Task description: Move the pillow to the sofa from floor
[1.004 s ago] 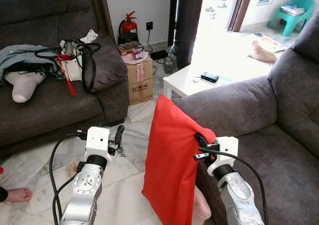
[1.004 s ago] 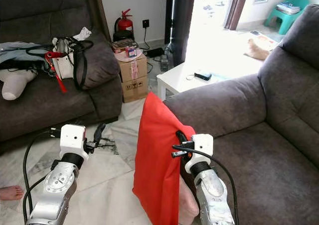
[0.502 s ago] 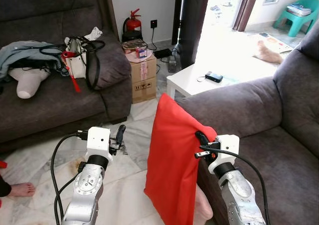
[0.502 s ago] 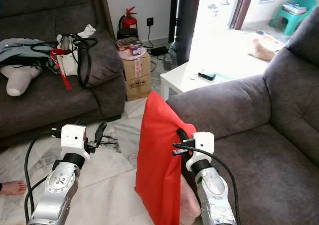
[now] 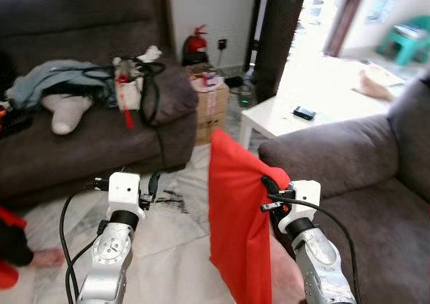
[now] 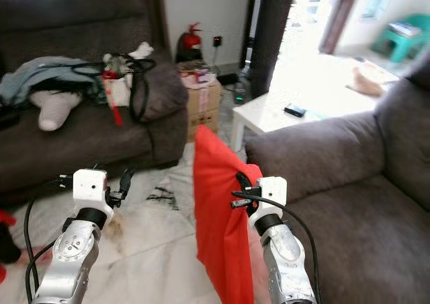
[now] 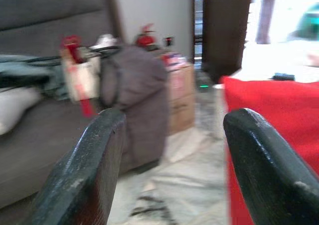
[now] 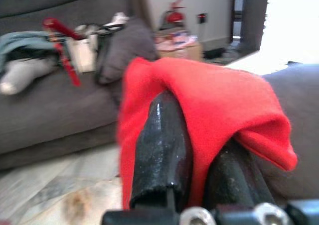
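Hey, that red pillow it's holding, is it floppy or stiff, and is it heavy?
Probably floppy: the red pillow hangs limp from the right end effector, its fabric folded over the fingers. Likely light, since one pinched edge carries it. It may swing.

no readable text, labels or signs

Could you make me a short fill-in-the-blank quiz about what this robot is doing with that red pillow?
1. The soft red fabric pillow hangs from the robot's ____ hand.
2. The left hand has its two black fingers ____, holding nothing.
3. The red fire extinguisher stands against the wall behind a brown cardboard ____.
4. A small dark phone-like gadget lies on the low ____ table.

Missing words: right; open; box; white
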`<state>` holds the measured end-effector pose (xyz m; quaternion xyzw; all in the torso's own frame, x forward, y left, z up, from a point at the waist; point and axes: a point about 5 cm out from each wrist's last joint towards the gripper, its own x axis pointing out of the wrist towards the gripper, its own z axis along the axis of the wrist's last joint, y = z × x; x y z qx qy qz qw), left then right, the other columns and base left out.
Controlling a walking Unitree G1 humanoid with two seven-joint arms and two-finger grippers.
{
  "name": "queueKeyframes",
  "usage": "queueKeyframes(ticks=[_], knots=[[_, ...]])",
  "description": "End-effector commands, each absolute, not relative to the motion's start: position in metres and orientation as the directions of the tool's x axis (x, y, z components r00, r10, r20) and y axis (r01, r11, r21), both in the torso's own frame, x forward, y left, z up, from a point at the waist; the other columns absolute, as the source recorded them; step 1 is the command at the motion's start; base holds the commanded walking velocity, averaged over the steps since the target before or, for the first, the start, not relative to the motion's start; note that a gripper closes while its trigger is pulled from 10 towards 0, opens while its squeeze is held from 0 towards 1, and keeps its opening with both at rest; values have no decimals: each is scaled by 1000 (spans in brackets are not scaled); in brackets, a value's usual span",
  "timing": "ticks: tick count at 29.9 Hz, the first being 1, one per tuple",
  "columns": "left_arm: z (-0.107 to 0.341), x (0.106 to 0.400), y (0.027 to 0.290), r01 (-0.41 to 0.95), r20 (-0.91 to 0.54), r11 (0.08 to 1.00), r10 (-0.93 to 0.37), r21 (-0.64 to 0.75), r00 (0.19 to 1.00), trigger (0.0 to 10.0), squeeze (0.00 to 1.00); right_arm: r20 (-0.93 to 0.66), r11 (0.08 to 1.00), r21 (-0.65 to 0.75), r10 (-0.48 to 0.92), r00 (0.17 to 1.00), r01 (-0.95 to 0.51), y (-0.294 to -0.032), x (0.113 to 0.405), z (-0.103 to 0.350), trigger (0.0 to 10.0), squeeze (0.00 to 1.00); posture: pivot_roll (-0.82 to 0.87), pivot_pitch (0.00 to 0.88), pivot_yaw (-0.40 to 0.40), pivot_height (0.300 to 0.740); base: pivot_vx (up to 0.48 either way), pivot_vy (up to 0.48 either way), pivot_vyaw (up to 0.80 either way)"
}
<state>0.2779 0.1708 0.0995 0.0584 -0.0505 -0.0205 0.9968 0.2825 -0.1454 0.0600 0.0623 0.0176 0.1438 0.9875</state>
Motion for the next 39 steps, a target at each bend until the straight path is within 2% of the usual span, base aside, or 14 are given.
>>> queueKeyframes(ticks=[1, 17, 23, 28, 32, 36, 39], knots=[[100, 279, 165, 60, 107, 991, -73, 118, 992, 10000, 0, 110, 958, 100, 259, 960, -270, -153, 294, 86, 10000, 0, -1, 0, -52, 740, 0, 0, -788], [100, 278, 163, 65, 112, 991, -79, 121, 991, 10000, 0, 99, 958, 98, 262, 960, -271, -154, 295, 85, 10000, 0, 2, 0, -61, 740, 0, 0, -738], [99, 278, 162, 78, 104, 990, -91, 117, 990, 10000, 0, 93, 960, 83, 259, 961, -267, -157, 296, 84, 10000, 0, 5, 0, -62, 740, 0, 0, 0], [102, 278, 163, 129, 82, 987, -137, 95, 987, 10000, 0, 74, 943, 59, 324, 943, -328, -158, 297, 84, 10000, 0, 10, 0, -59, 740, 0, 0, 0], [100, 275, 170, 215, 17, 967, -219, 139, 976, 10000, 0, 40, 890, 19, 454, 890, -455, -159, 297, 86, 10000, 0, 12, 0, -56, 740, 0, 0, 0], [99, 273, 176, 279, -35, 950, -277, 138, 960, 10000, 0, 23, 864, -2, 504, 863, -504, -164, 297, 87, 10000, 0, 13, 0, -53, 740, 0, 0, 0], [99, 269, 177, 389, -107, 916, -378, 99, 919, 10000, 0, -38, 792, -32, 608, 793, -609, -163, 291, 83, 10000, 0, 18, 0, -54, 740, 0, 0, 0]])
